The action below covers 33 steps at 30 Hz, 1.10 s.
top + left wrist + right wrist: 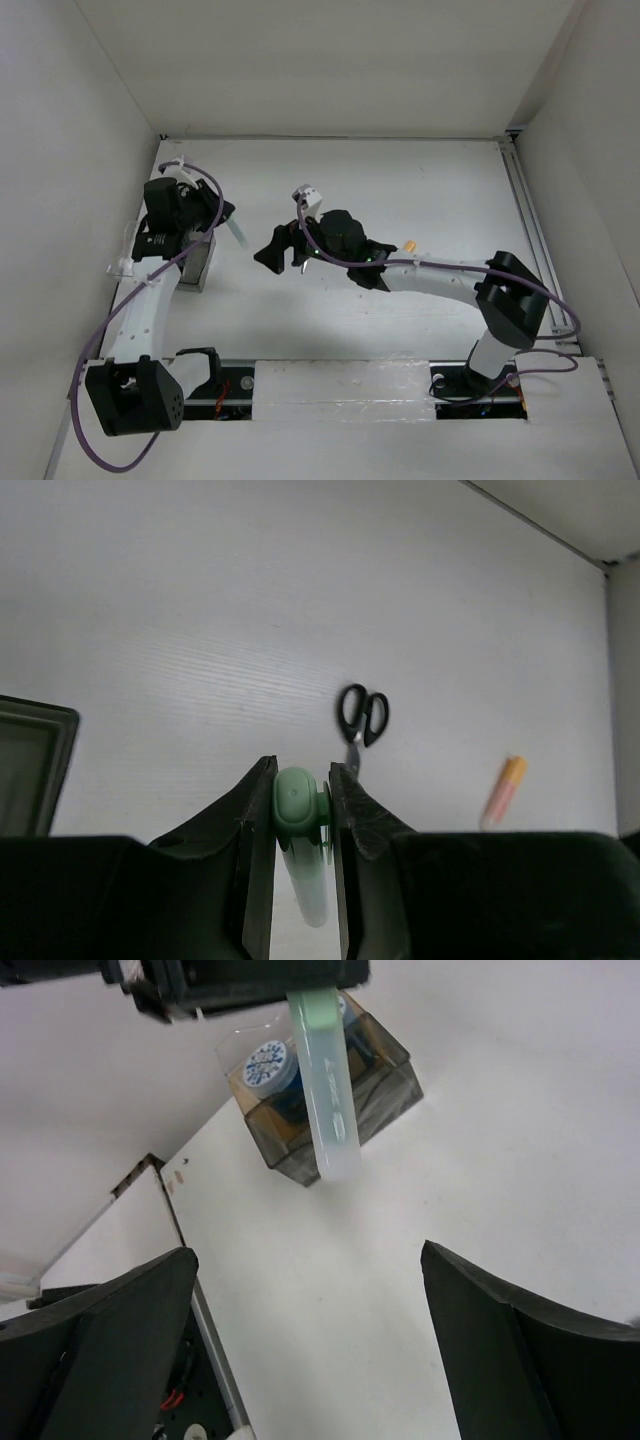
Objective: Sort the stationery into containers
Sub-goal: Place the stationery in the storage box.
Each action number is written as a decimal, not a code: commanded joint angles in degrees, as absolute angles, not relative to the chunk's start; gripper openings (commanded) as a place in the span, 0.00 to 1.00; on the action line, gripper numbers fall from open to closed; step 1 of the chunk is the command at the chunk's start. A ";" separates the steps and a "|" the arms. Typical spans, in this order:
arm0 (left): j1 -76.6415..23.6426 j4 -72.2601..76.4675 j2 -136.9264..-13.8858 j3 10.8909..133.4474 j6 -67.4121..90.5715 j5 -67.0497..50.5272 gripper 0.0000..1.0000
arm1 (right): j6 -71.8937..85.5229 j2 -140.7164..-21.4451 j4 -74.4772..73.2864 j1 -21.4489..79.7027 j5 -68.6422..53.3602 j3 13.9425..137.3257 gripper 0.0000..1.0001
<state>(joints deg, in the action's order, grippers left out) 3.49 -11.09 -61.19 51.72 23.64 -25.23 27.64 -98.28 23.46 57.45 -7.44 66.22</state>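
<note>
At the table's left side: left gripper [303,772], jaws narrow, clamped on the green-capped pen [297,805], near the dark bin [385,1095]. In that bin: two blue-and-white rolls [268,1064]. Mid-table: right gripper [308,1255], jaws spread wide, holding nothing. Flat on the table beyond: scissors [362,716]; highlighter [503,789] off to their right, both well apart from the bin.

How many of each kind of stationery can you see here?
Pen: 1, the green-capped pen, pinched in the left gripper
Scissors: 1
Highlighter: 1
Roll: 2, in the dark bin; the second is partly hidden behind the pen
Total: 5
</note>
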 commanded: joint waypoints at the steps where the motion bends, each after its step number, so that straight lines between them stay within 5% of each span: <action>1: 3.87 -12.13 -62.39 56.15 19.17 -13.02 0.00 | 25.93 -91.24 22.26 56.87 -2.57 63.82 1.00; 6: 3.87 -15.91 -67.67 64.85 13.20 0.68 0.00 | 23.20 -81.68 12.76 56.87 3.95 60.12 1.00; 21: 7.21 -24.06 -88.31 85.95 -16.32 1.11 0.00 | 22.85 -55.56 -5.97 56.34 6.15 48.44 1.00; 33: 14.67 -24.43 -88.33 79.98 -26.18 13.62 0.00 | 21.19 -43.95 -11.09 56.34 9.59 37.72 1.00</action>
<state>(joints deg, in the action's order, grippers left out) 12.62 -25.78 -92.07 80.29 -22.26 8.97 22.26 -45.19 -11.09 56.64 9.23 39.88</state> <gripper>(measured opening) 0.178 0.999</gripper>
